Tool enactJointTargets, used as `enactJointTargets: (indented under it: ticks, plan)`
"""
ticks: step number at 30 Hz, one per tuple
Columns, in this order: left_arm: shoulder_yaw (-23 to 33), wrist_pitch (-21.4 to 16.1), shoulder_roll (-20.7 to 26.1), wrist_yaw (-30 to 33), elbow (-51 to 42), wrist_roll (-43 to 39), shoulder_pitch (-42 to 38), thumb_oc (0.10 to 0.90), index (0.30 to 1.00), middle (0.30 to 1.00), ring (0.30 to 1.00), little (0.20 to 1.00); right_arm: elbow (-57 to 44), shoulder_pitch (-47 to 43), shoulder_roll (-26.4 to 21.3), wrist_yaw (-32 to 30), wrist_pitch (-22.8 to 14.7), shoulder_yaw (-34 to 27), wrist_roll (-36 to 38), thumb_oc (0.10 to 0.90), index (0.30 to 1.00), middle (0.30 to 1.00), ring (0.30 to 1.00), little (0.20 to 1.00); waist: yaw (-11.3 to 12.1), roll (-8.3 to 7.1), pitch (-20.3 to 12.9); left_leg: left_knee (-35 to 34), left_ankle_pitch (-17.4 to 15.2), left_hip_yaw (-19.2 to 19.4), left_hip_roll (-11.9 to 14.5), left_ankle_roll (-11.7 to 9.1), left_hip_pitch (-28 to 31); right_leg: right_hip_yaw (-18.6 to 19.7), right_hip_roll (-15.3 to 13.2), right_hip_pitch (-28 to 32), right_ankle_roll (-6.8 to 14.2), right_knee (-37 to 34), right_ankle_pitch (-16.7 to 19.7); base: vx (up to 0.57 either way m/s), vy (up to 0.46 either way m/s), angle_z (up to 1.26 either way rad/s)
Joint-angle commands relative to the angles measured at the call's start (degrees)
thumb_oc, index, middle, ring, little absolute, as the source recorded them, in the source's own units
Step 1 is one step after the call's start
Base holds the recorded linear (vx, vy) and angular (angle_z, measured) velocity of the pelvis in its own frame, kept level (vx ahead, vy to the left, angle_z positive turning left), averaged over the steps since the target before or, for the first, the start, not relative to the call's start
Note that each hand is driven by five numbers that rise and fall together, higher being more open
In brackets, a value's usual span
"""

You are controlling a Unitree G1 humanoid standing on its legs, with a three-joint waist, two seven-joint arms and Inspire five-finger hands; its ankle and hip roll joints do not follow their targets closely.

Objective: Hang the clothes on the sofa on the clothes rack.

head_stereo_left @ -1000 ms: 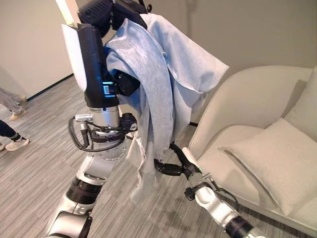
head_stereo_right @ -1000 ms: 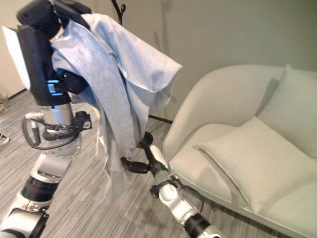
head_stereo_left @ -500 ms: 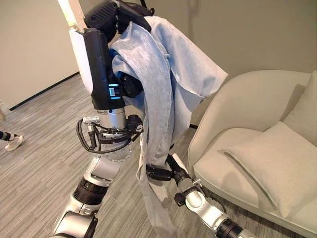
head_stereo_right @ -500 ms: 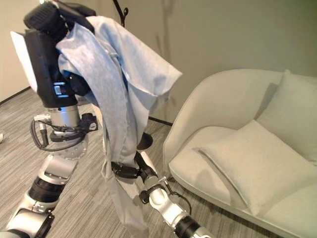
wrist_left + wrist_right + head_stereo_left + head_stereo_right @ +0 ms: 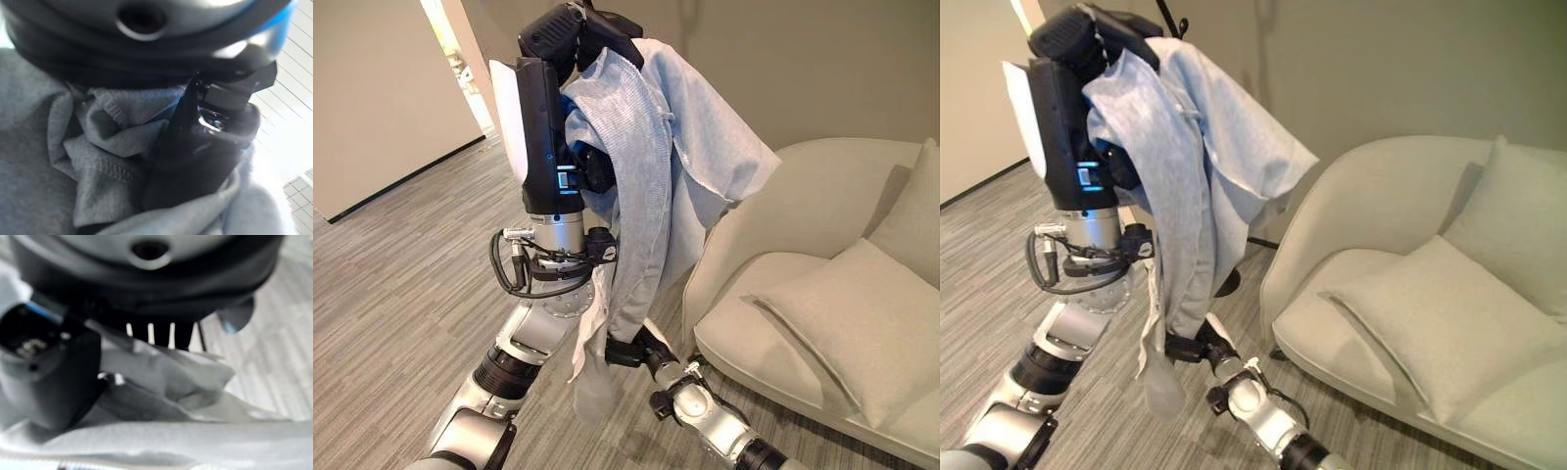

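In the left eye view the left hand (image 5: 570,39) is raised high with the light grey garment (image 5: 651,186) draped over it and hanging down beside the cream sofa (image 5: 803,294) and its cushion (image 5: 857,328). In the right eye view the right hand (image 5: 1197,348) sits low at the garment's bottom end. The left wrist view shows fingers (image 5: 195,161) curled round bunched cloth. In the right wrist view the thumb (image 5: 44,382) lies against the fabric, though whether those fingers are closed on it cannot be told
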Motion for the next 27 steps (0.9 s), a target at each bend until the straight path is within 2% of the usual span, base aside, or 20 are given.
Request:
enactJointTargets:
  ticks: [1, 6, 8, 9, 12, 13, 20, 21, 22, 23, 24, 26, 27]
  plan:
    - [4.6, -1.2, 2.0, 3.4, 1.3, 0.8, -10.1, 0.4, 0.3, 0.3, 0.3, 0.3, -3.3, -3.7, 3.3, -2.6, -6.3, -2.1, 1.0, 0.4, 0.3, 0.3, 0.3, 0.3, 0.7, -2.72, -1.6, 0.1, -8.2, 4.9, 0.4, 1.7, 1.7, 1.2, -0.4, -1.6, -0.6, 5.5, -3.0, 0.0, 0.0, 0.0]
    - [6.4, -0.8, 4.9, 3.6, 0.3, 2.0, -8.0, 0.4, 0.3, 0.3, 0.3, 0.3, -6.3, 1.7, -1.9, -7.4, -6.3, -12.6, 0.9, 0.4, 0.3, 0.3, 0.3, 0.3, 0.4, -3.68, -2.2, 0.1, -8.9, 5.5, 0.1, 2.2, 2.2, 1.4, -0.6, -1.7, -0.2, 5.4, -2.2, 0.03, 0.033, -0.01]
    - [6.3, -0.8, 4.9, 3.6, 0.3, 2.0, -8.0, 0.4, 0.3, 0.3, 0.3, 0.3, -6.4, 1.7, -2.0, -7.4, -6.2, -12.6, 0.9, 0.4, 0.3, 0.3, 0.3, 0.3, 0.4, -3.67, -2.2, 0.1, -8.9, 5.5, 0.1, 2.2, 2.2, 1.5, -0.6, -1.7, -0.2, 5.4, -2.2, 0.01, 0.028, -0.05]
    - [8.2, -0.7, 7.0, 3.7, -1.1, 3.1, -6.3, 0.4, 0.3, 0.3, 0.3, 0.3, -8.7, 5.6, -5.3, -11.2, -6.4, -21.6, 0.9, 0.4, 0.3, 0.3, 0.3, 0.3, -0.2, -4.19, -2.1, 0.1, -8.8, 5.6, -0.1, 2.5, 2.3, 1.6, -0.7, -2.0, 0.0, 5.8, -1.6, 0.03, 0.044, -0.07]
    - [8.1, -0.6, 6.9, 3.6, -1.2, 3.1, -6.2, 0.4, 0.3, 0.3, 0.3, 0.3, -9.0, 5.9, -5.4, -11.2, -6.2, -21.7, 0.9, 0.4, 0.3, 0.3, 0.3, 0.3, 0.0, -4.11, -2.4, 0.1, -9.2, 5.6, -0.1, 2.5, 2.4, 1.7, -0.7, -1.9, 0.2, 5.7, -1.9, 0.01, 0.015, -0.01]
    - [9.4, -0.7, 8.2, 3.7, -1.9, 3.4, -4.8, 0.4, 0.3, 0.3, 0.3, 0.3, -10.1, 8.5, -6.9, -14.2, -6.3, -28.3, 1.5, 0.4, 0.3, 0.3, 0.3, 0.3, -0.4, -4.5, -2.5, 0.1, -9.5, 5.7, -0.2, 2.7, 2.5, 2.0, -0.6, -1.9, 0.3, 5.9, -1.6, 0.02, 0.022, -0.05]
    - [9.4, -0.7, 8.1, 3.7, -1.9, 3.4, -4.8, 0.4, 0.3, 0.3, 0.3, 0.3, -10.2, 8.5, -6.9, -14.2, -6.2, -28.3, 1.5, 0.4, 0.3, 0.3, 0.3, 0.3, -0.3, -4.48, -2.6, 0.1, -9.5, 5.7, -0.2, 2.7, 2.5, 2.0, -0.6, -2.0, 0.3, 5.9, -1.7, 0.01, 0.017, -0.01]
    - [16.3, -1.9, 11.5, 4.1, -5.0, 5.0, 0.5, 0.4, 0.3, 0.3, 0.3, 0.3, -12.8, 12.8, -11.1, -25.7, -5.0, -48.1, -5.6, 0.4, 0.3, 0.3, 0.3, 0.3, -1.2, -5.86, -3.0, 0.1, -10.2, 5.7, -1.0, 3.8, 3.0, 2.6, -0.8, -1.9, 0.7, 5.8, -0.5, 0.08, 0.166, 0.0]
    - [18.2, -2.2, 12.0, 4.2, -5.8, 5.8, 2.5, 0.4, 0.3, 0.3, 0.3, 0.3, -15.1, 13.3, -12.8, -28.6, -3.5, -52.2, -10.3, 0.4, 0.3, 0.3, 0.3, 0.3, -1.0, -6.2, -3.3, 0.1, -11.1, 5.7, -1.3, 4.2, 3.4, 3.0, -0.9, -1.7, 0.8, 5.6, -0.6, 0.1, 0.17, 0.02]
    - [18.3, -2.1, 11.9, 4.1, -6.0, 5.8, 2.7, 0.4, 0.3, 0.3, 0.3, 0.3, -15.5, 13.5, -12.7, -28.7, -3.2, -52.3, -10.6, 0.4, 0.3, 0.3, 0.3, 0.3, -0.8, -6.12, -3.4, 0.1, -11.4, 5.7, -1.3, 4.2, 3.4, 3.2, -0.9, -1.7, 1.0, 5.5, -0.7, 0.07, 0.1, 0.07]
    - [19.8, -2.5, 12.3, 4.4, -6.4, 6.3, 4.4, 0.4, 0.3, 0.3, 0.3, 0.3, -17.1, 13.0, -14.3, -32.0, -2.1, -55.8, -14.7, 0.4, 0.3, 0.3, 0.3, 0.3, -0.8, -6.52, -3.4, 0.1, -11.5, 5.8, -1.7, 4.6, 3.6, 3.3, -1.0, -1.9, 1.0, 5.7, -0.1, 0.05, 0.056, -0.05]
    - [19.9, -2.5, 12.2, 4.4, -6.5, 6.3, 4.6, 0.4, 0.3, 0.3, 0.3, 0.3, -17.5, 13.1, -14.2, -32.0, -1.8, -55.8, -15.0, 0.4, 0.3, 0.3, 0.3, 0.3, -0.7, -6.44, -3.5, 0.1, -11.8, 5.8, -1.7, 4.6, 3.7, 3.5, -1.1, -1.8, 1.1, 5.6, -0.2, 0.03, 0.07, -0.24]
    - [22.0, -2.8, 12.7, 4.9, -6.9, 6.8, 7.2, 0.4, 0.3, 0.3, 0.3, 0.3, -20.2, 11.8, -16.7, -36.3, 0.2, -60.5, -20.6, 0.4, 0.3, 0.3, 0.3, 0.3, -0.7, -7.13, -3.4, 0.1, -12.0, 5.8, -2.3, 5.2, 3.8, 3.9, -1.3, -2.0, 1.2, 5.6, 0.7, 0.03, 0.091, -0.17]
